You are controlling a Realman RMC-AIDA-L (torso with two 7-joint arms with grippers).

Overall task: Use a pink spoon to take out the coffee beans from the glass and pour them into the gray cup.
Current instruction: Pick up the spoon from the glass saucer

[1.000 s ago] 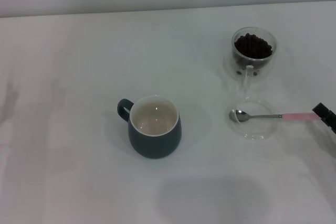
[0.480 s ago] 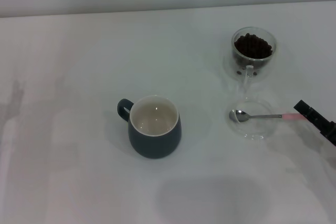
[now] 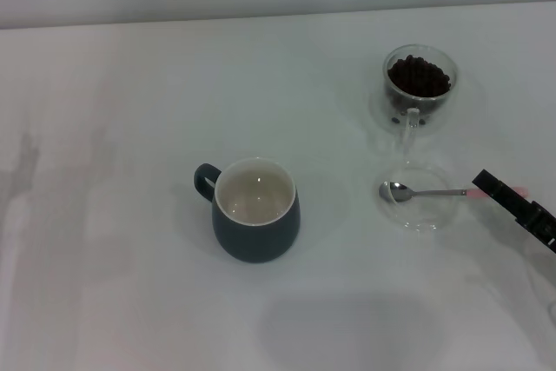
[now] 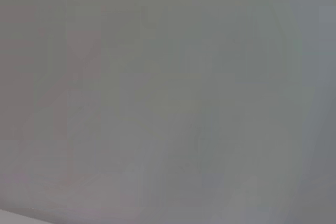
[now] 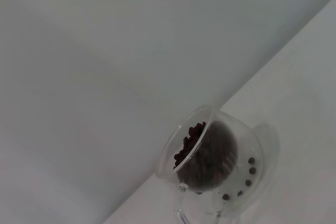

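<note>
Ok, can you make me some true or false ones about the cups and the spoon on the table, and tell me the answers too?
1. The gray cup has coffee beans in it. False: its white inside holds none.
2. The coffee beans are in the glass. True.
3. The pink spoon lies with its bowl on a flat clear dish. True.
4. The right gripper is lifting the spoon in the air. False: the spoon lies flat, and the gripper is over its handle end.
5. The glass stands to the left of the gray cup. False: it stands to the right and farther back.
</note>
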